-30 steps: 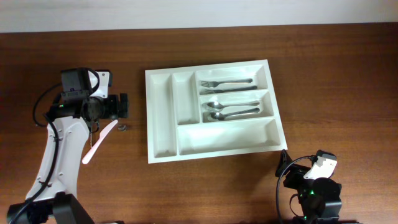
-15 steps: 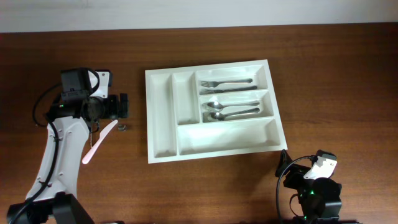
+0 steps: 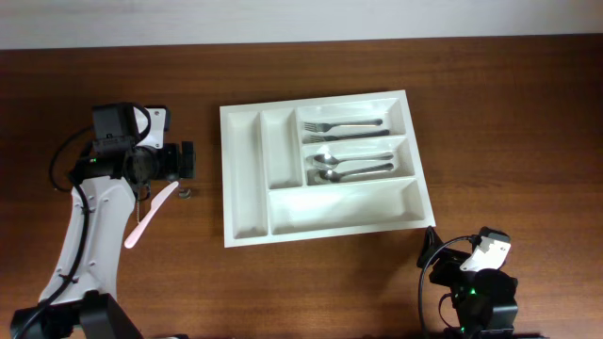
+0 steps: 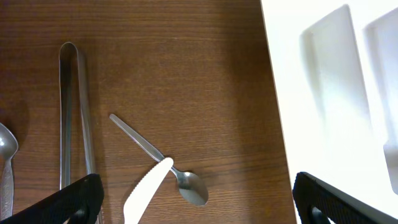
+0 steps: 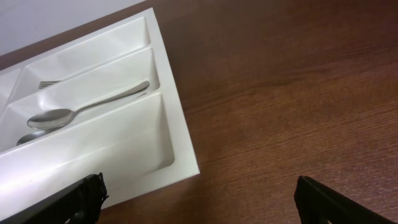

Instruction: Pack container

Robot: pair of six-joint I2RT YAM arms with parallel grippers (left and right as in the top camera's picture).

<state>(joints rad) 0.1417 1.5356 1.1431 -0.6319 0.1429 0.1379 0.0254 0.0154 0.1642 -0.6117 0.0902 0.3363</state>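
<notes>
The left gripper (image 3: 185, 160) hangs over the table (image 3: 509, 113) with its jaws spread wide and nothing between them; in the wrist view its black fingertips (image 4: 74, 198) sit at the two near corners of the picture. Below it lie a small metal teaspoon (image 4: 155, 152) set at a slant and the rounded tip of a pale plastic knife (image 4: 146, 194), which overlaps the spoon's handle. Left of these lie metal tongs (image 4: 74, 112), and the bowl of another spoon (image 4: 5, 152) shows at the left edge.

The right gripper (image 3: 429, 252) is also wide and empty, near the tray's near right corner.

The white cutlery tray (image 3: 339, 205) lies mid-table, to the right of the left gripper. Its far right compartment holds two forks (image 3: 341, 128), the middle right one two spoons (image 3: 350, 165). The two narrow left compartments and the near one are bare.
</notes>
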